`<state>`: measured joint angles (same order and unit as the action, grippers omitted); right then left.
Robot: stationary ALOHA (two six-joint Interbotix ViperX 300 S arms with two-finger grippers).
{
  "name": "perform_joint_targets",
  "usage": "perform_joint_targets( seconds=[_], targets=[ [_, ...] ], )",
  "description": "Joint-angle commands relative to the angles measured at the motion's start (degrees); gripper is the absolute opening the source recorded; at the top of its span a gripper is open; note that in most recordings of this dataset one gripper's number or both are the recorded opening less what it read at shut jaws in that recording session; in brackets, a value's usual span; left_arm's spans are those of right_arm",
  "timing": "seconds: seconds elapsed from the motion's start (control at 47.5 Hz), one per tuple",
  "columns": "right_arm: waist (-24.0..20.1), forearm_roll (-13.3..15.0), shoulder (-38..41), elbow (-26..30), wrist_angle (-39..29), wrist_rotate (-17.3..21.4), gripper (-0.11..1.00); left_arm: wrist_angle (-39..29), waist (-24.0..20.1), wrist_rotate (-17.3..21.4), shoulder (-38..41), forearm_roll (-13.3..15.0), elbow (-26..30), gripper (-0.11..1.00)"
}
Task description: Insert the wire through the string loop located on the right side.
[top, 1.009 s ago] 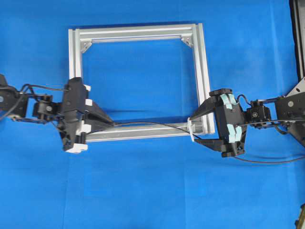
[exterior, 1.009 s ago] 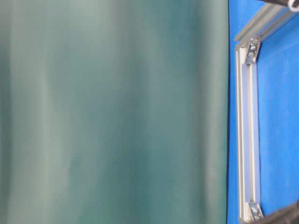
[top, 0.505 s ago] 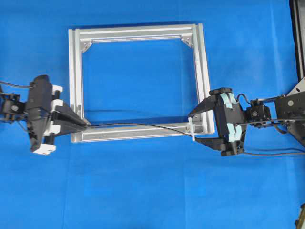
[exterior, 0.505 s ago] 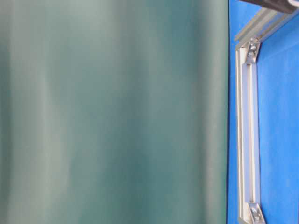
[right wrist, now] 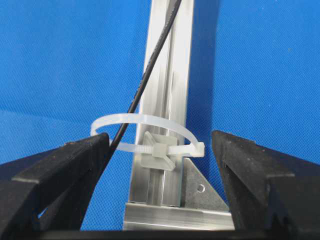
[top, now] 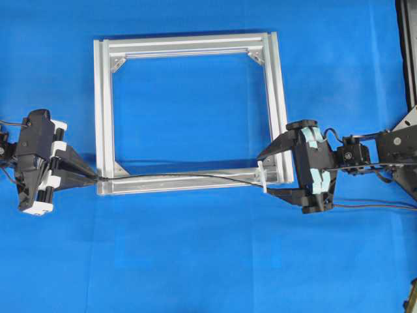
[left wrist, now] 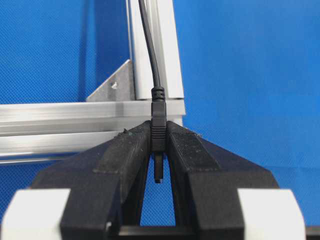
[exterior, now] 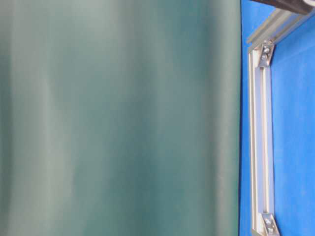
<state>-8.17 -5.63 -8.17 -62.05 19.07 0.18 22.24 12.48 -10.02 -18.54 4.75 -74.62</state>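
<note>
Two grippers are seen: the left gripper (top: 88,176) and the right gripper (top: 267,175). One square aluminium frame (top: 189,44) is counted, with four corner brackets, one per corner. One wire (top: 182,175) and one string loop (right wrist: 145,135) are present.

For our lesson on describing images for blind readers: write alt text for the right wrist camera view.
A thin black wire passes through a white string loop fastened to a silver metal frame on a blue surface. The right gripper stands open, one black finger on each side of the loop, holding nothing.
</note>
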Motion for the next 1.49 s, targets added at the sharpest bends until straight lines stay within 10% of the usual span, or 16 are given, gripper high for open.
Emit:
perform_joint_targets(
  seconds=[0.0,0.547,0.841,1.472],
  targets=[
    [-0.1,0.1,-0.7,0.5,0.4,0.1,0.84,0.3,0.4,0.1,-0.2,-0.2,0.7,0.08],
    [-0.1,0.1,-0.7,0.4,0.3,0.1,0.84,-2.8,0.5,-0.5,-0.2,-0.2,1.1,0.11],
    [-0.1,0.0,-0.7,0.5,0.2,0.1,0.84,-3.3,-0.3,-0.5,-0.3,-0.1,1.1,0.88],
    [0.1,0.1,-13.0,0.5,-9.2,0.1,0.84,-11.5,-1.8,0.4,-8.6,-0.3,5.2,0.83]
  ],
)
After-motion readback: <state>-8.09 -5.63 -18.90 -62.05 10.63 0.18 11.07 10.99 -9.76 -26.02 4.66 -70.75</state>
